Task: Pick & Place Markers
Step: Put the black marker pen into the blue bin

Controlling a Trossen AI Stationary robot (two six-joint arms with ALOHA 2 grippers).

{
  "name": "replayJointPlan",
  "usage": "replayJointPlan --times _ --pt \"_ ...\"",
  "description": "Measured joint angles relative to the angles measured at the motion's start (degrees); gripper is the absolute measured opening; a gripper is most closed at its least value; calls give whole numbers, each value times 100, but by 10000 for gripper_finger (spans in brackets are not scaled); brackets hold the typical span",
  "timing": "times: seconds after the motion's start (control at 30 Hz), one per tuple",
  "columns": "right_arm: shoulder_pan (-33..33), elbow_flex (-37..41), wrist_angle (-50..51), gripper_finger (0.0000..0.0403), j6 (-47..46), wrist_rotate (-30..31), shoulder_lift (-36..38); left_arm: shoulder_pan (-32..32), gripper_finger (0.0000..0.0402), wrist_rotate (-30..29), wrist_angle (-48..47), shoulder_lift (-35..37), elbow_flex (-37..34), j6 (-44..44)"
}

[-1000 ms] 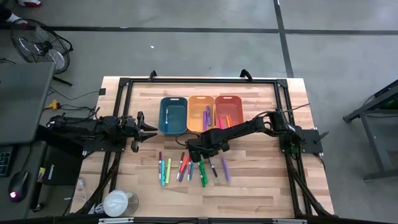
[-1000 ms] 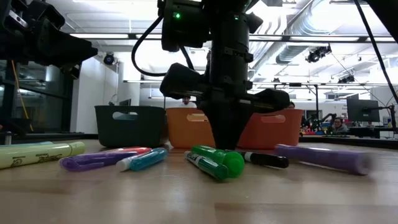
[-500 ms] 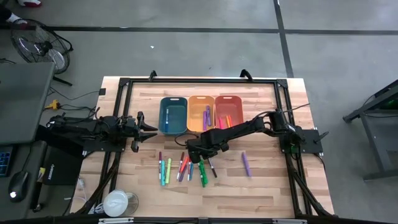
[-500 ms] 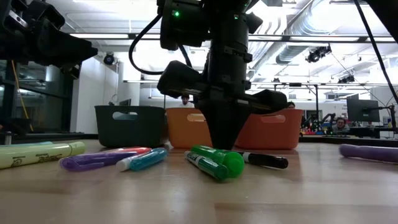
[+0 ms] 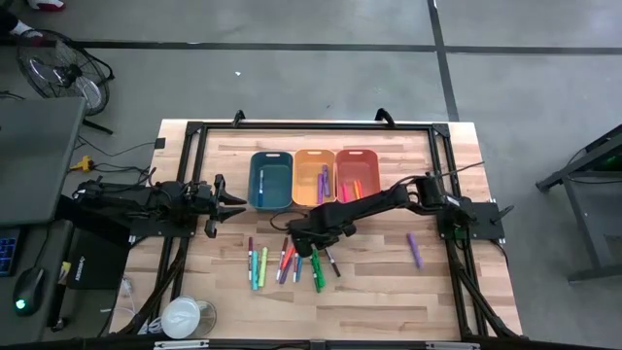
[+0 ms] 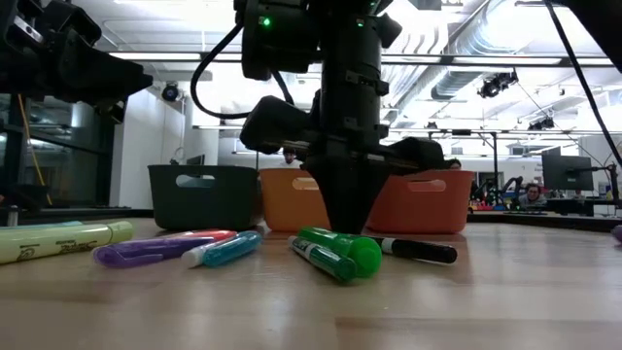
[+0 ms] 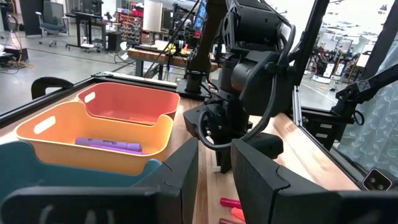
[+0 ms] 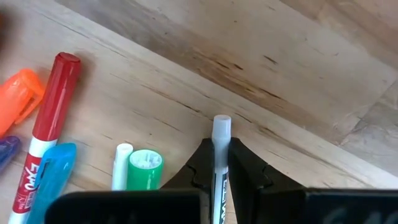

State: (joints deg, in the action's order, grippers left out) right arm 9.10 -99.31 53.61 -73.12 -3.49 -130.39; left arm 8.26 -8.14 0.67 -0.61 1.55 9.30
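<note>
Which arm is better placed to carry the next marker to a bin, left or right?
Right. The right gripper sits low over the loose markers and is shut on a white-tipped marker. The left gripper waits at the table's left side, beside the teal bin, away from the pile.

A: Setting? Robotics lab or workshop, open-plan. Bare concrete floor (image 5: 292,58) with dark seam lines; exposed ceiling ducts (image 6: 466,53) and strip lights.

B: Agreed. Wooden workbench (image 5: 457,292) in a black frame, floor fan (image 5: 63,73) nearby, further benches and equipment racks (image 7: 118,28) beyond.
</note>
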Motion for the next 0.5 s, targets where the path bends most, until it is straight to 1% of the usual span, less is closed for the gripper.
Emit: replayJointPlan --times 0.2,0.5 --pt "-1 -426 422 15 152 157 -63 -1 94 0 0 1 1 0" --pt "-90 -1207 953 15 418 590 -55 -1 94 -2 0 1 1 0"
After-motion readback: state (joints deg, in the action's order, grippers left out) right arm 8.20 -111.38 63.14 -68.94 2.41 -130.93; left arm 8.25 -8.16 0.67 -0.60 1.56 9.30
